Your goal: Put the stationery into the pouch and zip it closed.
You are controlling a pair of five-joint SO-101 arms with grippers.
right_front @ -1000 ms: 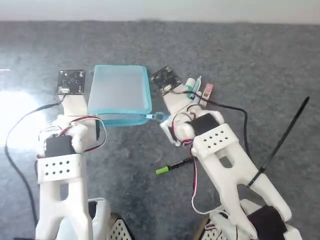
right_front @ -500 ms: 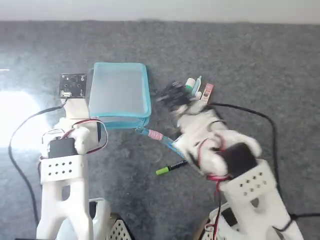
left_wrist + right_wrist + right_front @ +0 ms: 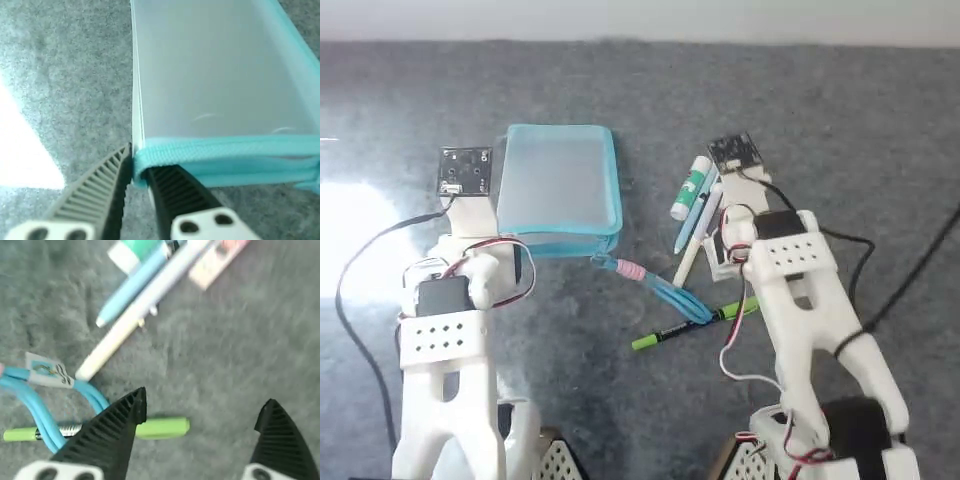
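Okay, nearest, lower centre of the high view: green pen [image 3: 695, 322] lies flat and slanted on the grey mat [image 3: 880, 120], outside the pouch. The blue strap [image 3: 665, 290] loops over the pen's dark middle part. It carries a white tag [image 3: 47, 372] and a pink band [image 3: 632, 270], and runs up-left to the pouch's lower right corner. Right gripper [image 3: 205, 400] hangs over the mat just above that pen, fingers [image 3: 115, 435] spread wide with nothing between them. In the right wrist view the pen's green cap end sits just beside one fingertip and pokes a little into the gap; can't tell if it touches. Left side of the high view: left gripper [image 3: 137, 160] is at the pouch's lower left corner, fingers pressed in on the teal seam, one on each side, pinching it. Pouch [image 3: 560, 185], frosted with teal edging, lies flat in the upper left-centre of the high view; can't tell whether its zip is open. Farther up, right of the pouch and well apart from it, the rest of the stationery lies bunched side by side on the mat: cream pen [image 3: 692, 255], light blue pen [image 3: 698, 215], then a white and green glue stick [image 3: 690, 188] farthest up. A pink eraser [image 3: 217, 262] lies just beside them, seen in the right wrist view.
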